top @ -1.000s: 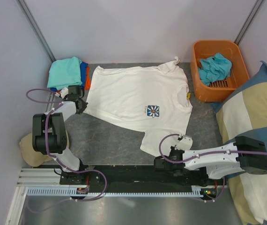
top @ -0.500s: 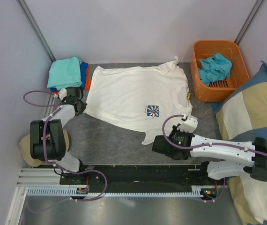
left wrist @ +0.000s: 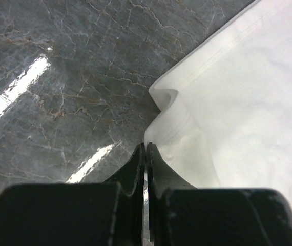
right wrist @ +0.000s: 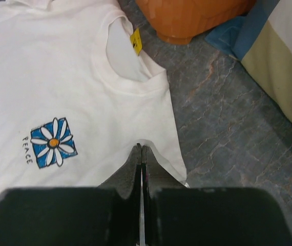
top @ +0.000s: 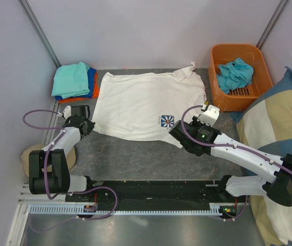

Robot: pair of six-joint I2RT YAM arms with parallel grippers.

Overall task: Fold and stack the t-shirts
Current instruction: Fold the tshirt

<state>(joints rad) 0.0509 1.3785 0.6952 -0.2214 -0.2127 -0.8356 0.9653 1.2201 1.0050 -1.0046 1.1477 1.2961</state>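
The large white t-shirt (top: pixel 141 100) lies spread on the grey table, flower print (top: pixel 165 121) up. My left gripper (top: pixel 88 124) is shut on the shirt's near-left hem corner, where the wrist view shows the fingertips (left wrist: pixel 146 146) pinching the bunched white edge (left wrist: pixel 176 128). My right gripper (top: pixel 176 132) is shut on the shirt's near-right sleeve and holds it over the shirt body next to the print (right wrist: pixel 54 142); the jaws (right wrist: pixel 141 147) are closed with white fabric draped round them. A folded stack with teal (top: pixel 73 78) on top of blue and orange tees sits at the back left.
An orange basket (top: pixel 241 77) at the back right holds a crumpled teal tee (top: pixel 234 73). The checked cushion (top: pixel 276 154) lies along the right side. A tan cap (top: pixel 30 156) sits by the left arm's base. Grey walls close in on the left and the back.
My right gripper has moved away from the front edge and up, carrying the near sleeve over the shirt body. My left gripper has shifted a little nearer with the hem corner.
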